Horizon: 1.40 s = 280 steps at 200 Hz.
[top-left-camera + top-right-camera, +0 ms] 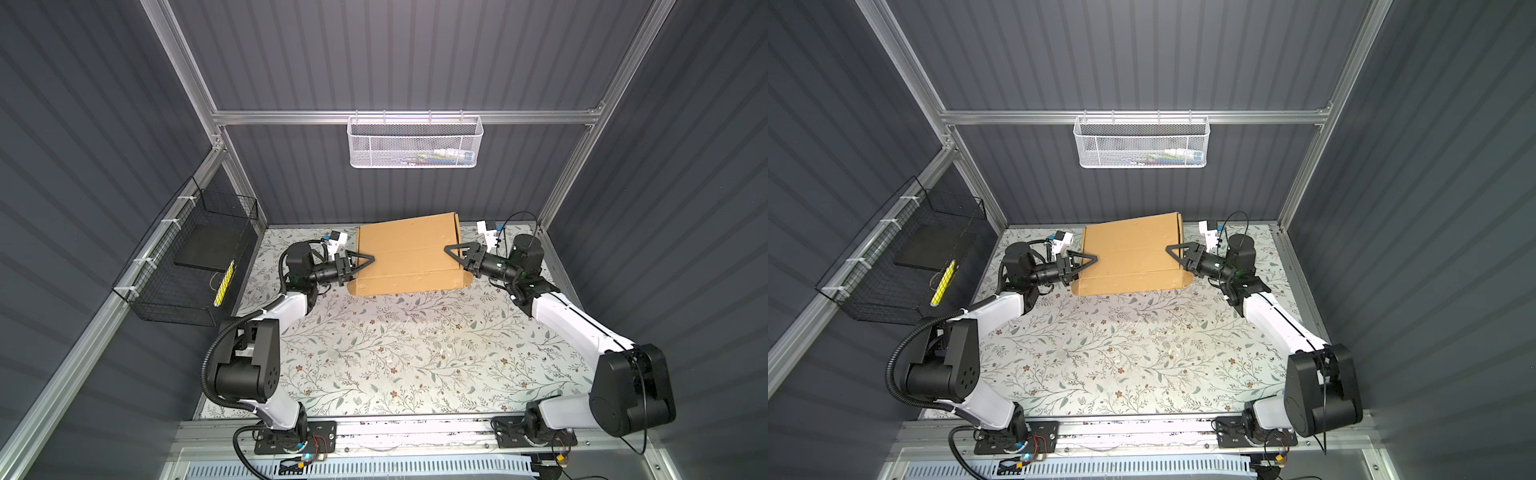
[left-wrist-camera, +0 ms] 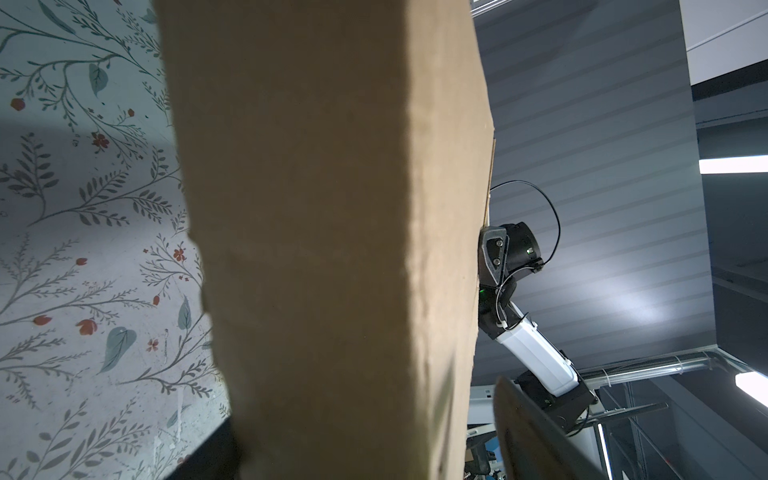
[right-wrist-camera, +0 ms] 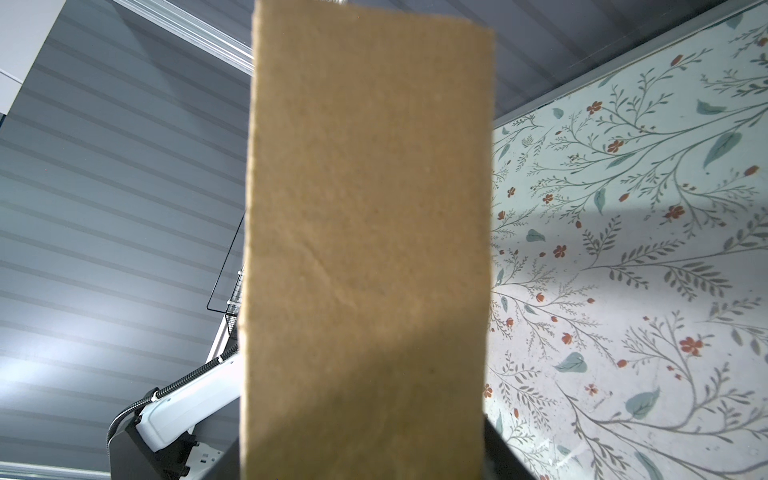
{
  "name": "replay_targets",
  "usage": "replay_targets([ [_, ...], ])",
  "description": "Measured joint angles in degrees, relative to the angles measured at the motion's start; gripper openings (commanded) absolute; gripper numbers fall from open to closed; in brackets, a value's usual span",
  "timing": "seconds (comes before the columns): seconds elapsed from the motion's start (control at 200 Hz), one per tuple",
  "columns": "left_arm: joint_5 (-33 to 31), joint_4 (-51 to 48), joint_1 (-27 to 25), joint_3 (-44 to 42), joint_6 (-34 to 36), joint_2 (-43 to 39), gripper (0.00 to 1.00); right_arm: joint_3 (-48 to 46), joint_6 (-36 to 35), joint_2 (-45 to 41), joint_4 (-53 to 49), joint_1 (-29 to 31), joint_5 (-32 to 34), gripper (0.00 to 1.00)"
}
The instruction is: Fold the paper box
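Brown paper box [image 1: 409, 249] is clamped at one end by the right gripper [image 1: 449, 251] and straddled, unclenched, at the other by the left gripper [image 1: 371, 259].

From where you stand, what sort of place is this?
Probably a robot test booth: grey panel walls on an aluminium frame, a left arm and a right arm bolted to a front rail, both at a paper box.

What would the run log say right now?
paper box: lid down | left gripper: open, straddling its end | right gripper: clamping opposite end
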Motion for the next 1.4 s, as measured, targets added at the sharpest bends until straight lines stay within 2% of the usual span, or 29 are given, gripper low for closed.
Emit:
replay_targets([
  [0.32,0.0,3.1,0.0,0.8,-1.5,1.5,0.83,-3.1,5.6,0.2,7.3,-0.3,-0.6,0.35],
  [0.675,-0.1,12.0,0.0,1.7,-6.8,5.6,0.83,-3.1,6.6,0.1,6.8,-0.3,-1.4,0.35],
  [0.81,-0.1,18.6,0.0,2.4,-11.8,8.0,0.83,-3.1,6.6,-0.2,5.7,-0.3,-1.4,0.35],
  [1.101,-0.2,38.8,0.0,4.8,-29.3,15.5,0.77,-3.1,6.3,-0.3,5.6,-0.3,-1.1,0.35],
  [1.401,0.0,43.5,-0.5,4.8,-33.5,15.8,0.73,-1.2,4.9,-0.1,4.0,0.5,-1.1,0.34],
])
